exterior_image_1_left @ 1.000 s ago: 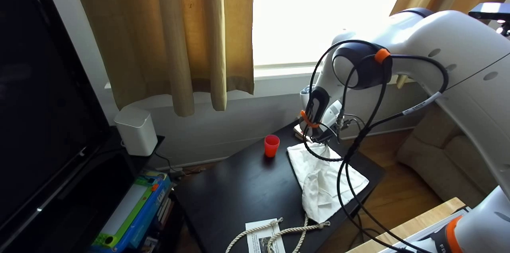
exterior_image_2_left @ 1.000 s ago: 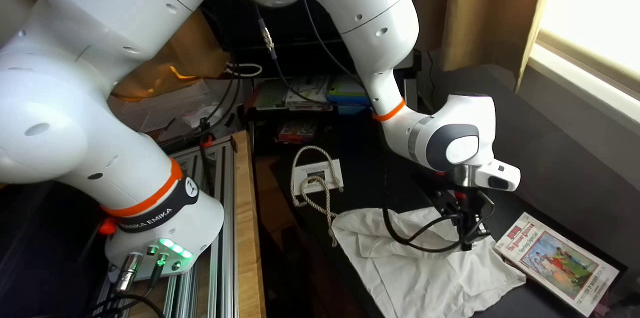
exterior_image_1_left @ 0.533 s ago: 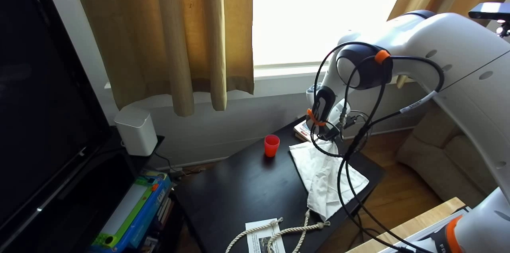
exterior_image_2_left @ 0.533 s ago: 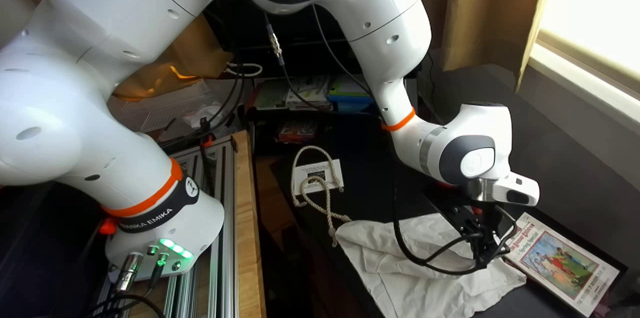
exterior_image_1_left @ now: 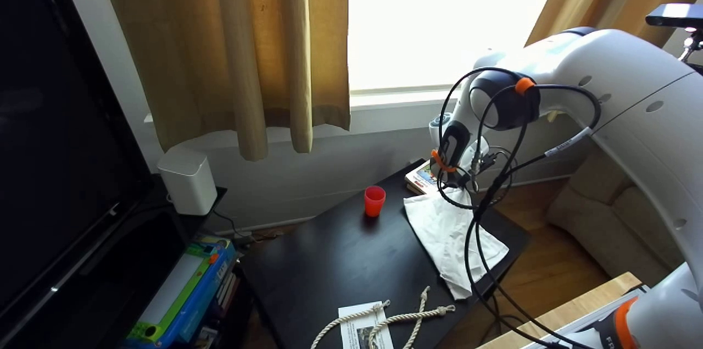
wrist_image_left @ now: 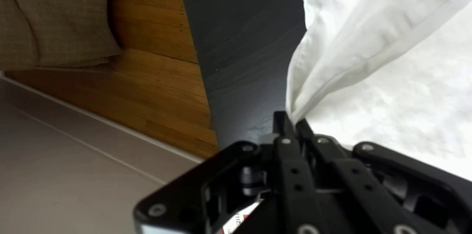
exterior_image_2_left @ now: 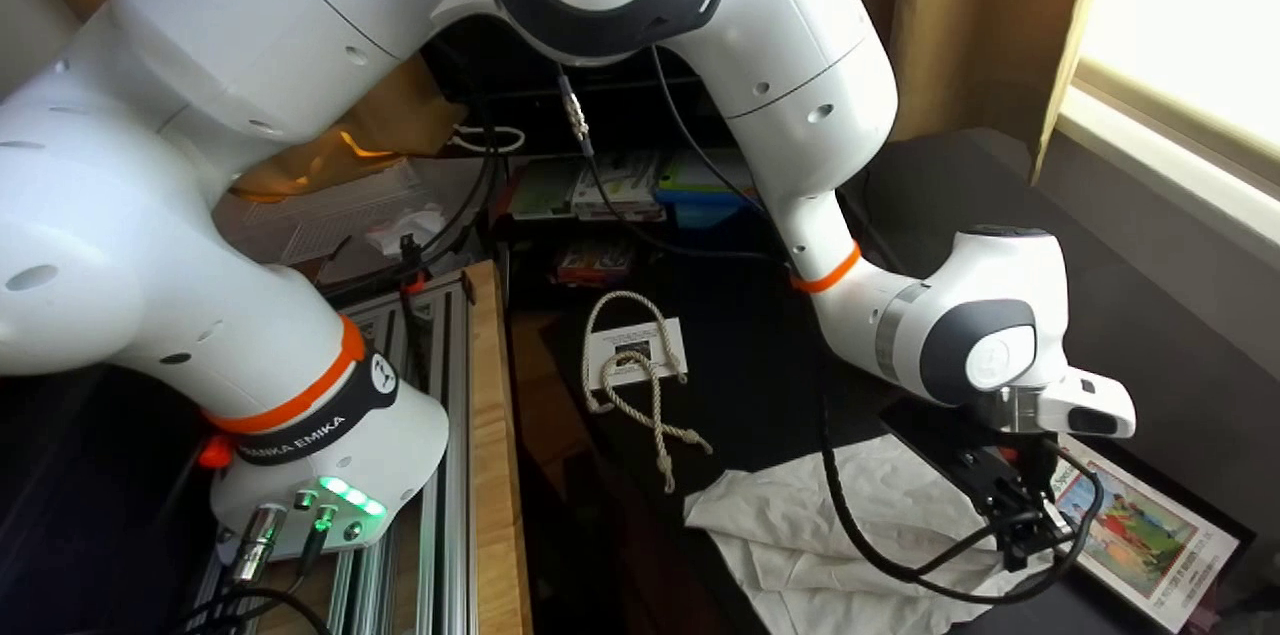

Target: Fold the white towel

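Pinching a gathered fold of the white towel [exterior_image_1_left: 439,228], laid along the robot-side edge of the tabletop [exterior_image_1_left: 329,253], between clenched fingers [wrist_image_left: 304,131], and liable, from so narrow a grip, to drag it into bunches.

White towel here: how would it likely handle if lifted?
Likely floppy: the white towel gathers into creases where the gripper pinches it. Perhaps light, as its edge looks thin. May drag, since much of it lies on the black table.
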Robot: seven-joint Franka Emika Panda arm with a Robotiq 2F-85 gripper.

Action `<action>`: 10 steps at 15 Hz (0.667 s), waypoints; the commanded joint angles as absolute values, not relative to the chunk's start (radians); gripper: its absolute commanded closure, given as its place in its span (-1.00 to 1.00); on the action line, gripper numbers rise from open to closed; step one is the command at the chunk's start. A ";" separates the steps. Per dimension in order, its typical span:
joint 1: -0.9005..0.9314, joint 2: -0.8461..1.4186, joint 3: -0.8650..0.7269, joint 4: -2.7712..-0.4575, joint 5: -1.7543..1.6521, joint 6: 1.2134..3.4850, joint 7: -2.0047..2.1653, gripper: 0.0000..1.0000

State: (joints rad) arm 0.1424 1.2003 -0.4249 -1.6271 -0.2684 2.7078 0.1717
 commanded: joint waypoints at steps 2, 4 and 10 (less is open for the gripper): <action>0.118 1.276 -0.427 -1.549 -0.286 2.762 0.168 0.98; 0.115 1.282 -0.426 -1.543 -0.279 2.765 0.170 0.38; 0.139 1.218 -0.437 -1.617 -0.273 2.807 0.172 -0.49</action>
